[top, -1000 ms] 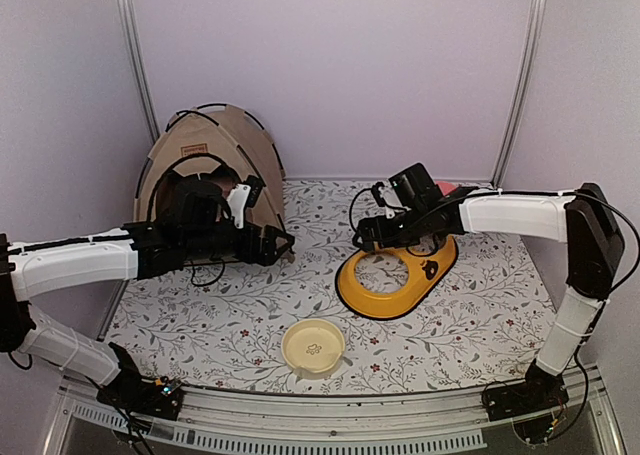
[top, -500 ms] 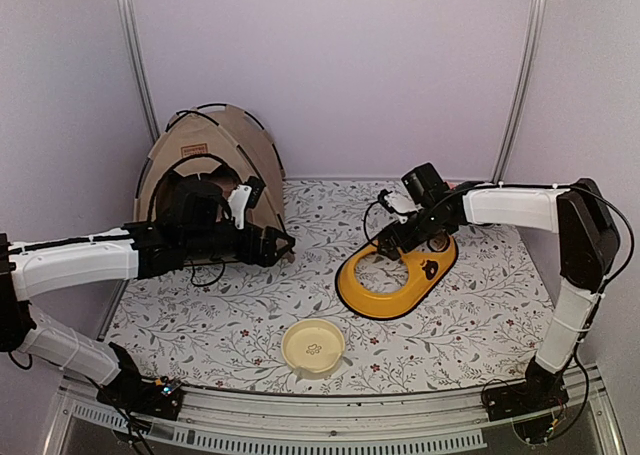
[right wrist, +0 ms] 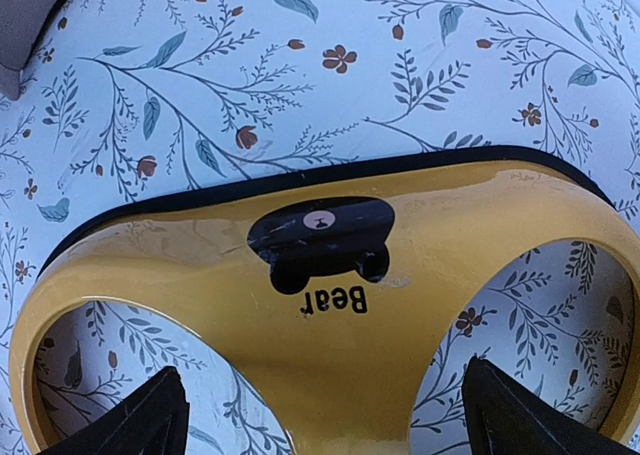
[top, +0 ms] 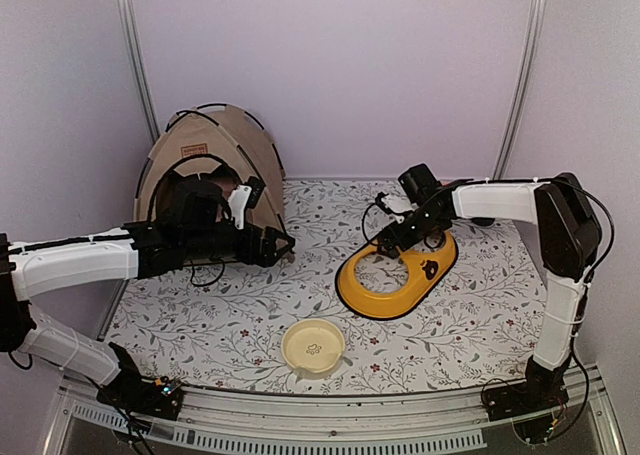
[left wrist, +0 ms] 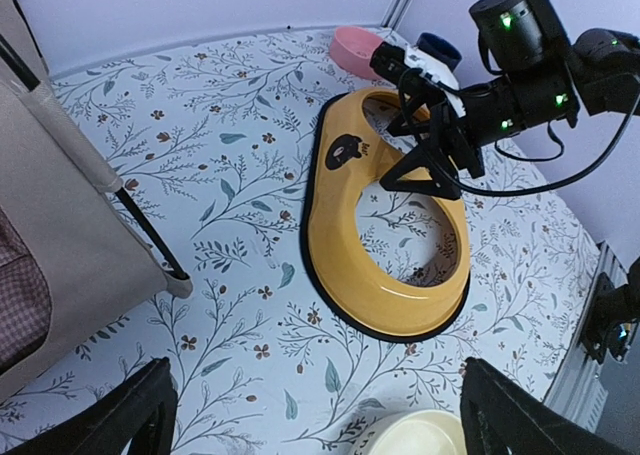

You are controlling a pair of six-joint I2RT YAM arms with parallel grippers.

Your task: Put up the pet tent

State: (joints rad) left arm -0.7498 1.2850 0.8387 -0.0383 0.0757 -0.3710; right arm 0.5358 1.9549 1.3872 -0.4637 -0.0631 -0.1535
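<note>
As seen from above and behind: pet tent (top: 215, 160) upright at the far left of the bench (top: 480, 315), dome raised on thin black poles, long side running near to far, doorway facing the near side. Left gripper (top: 283, 247) just beside the tent's near right foot, fingers wide and empty, aimed right and so away from the fabric. Right gripper (top: 388, 237) well apart on the right, above the far end of the yellow feeder tray (top: 400, 301), fingers wide too, gripping nothing. Cream bowl (top: 313, 347) near the front edge, between the two arms.

From the left wrist: tent wall and one black pole filling the left edge (left wrist: 70, 205), a checked cushion (left wrist: 18, 310) showing inside at lower left. Both tips of the left gripper (left wrist: 320, 415) in the bottom corners, far apart, nothing between. Ahead, feeder tray (left wrist: 345, 235) and right gripper (left wrist: 425, 165).

From the right wrist: tray (right wrist: 320, 315) with its black bear label directly below, tips of the right gripper (right wrist: 330, 420) spread at the bottom corners. Small grey patch at top left, too little to name.

Judged from this: tent to the left of and behind the left fingers, much nearer that arm; probably needs a turn back toward the doorway before any touch.
</note>
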